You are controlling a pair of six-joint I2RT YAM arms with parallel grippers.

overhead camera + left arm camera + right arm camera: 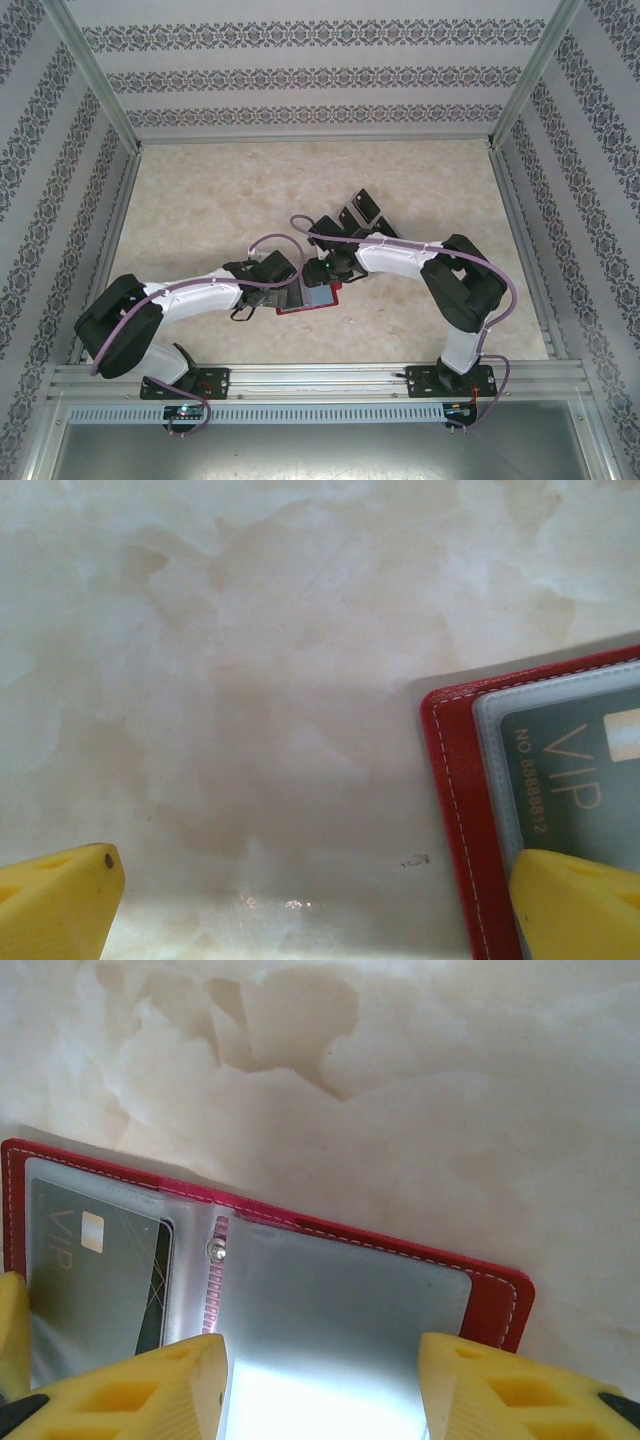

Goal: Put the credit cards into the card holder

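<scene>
The left end effector (320,910) is spread as wide as it goes and has hold of nothing. Its left fingertip (60,900) is over the bare marbled surface (250,680), and its right fingertip sits over the left edge of the card holder (455,780).

The card holder lies open and flat near the middle of the surface, between the 2 arms. Its left clear sleeve holds 1 dark credit card (570,780) printed "VIP". The right sleeve (340,1310) looks empty, though glare hides part of it.

The right end effector (320,1390) is about half open, its 2 yellow fingertips standing apart above that right sleeve with nothing clamped between them.

In the top view, several loose black credit cards (360,210) lie on the surface just beyond the right arm's wrist, partly hidden by it.
</scene>
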